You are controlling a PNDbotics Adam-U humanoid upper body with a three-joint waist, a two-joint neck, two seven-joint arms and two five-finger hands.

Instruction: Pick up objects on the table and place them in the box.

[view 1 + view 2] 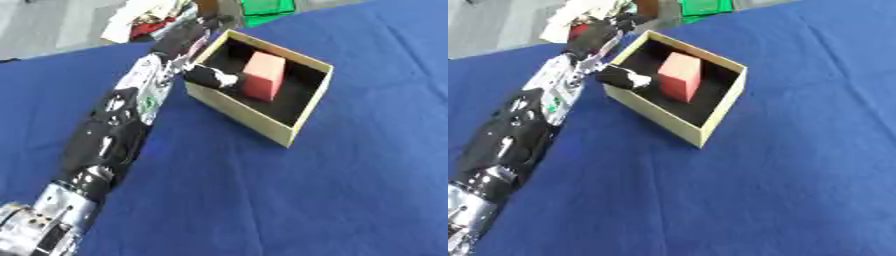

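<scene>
Reaching over the near-left wall of the box (302, 116), our left hand (213, 77) has a digit touching the red block (263, 75) standing inside, grip unclear, so we judge placing nearly done, withdrawal next

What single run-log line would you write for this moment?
left hand: over box rim, fingers beside red block | red block: inside box | box: on blue table | right hand: not in view
</scene>
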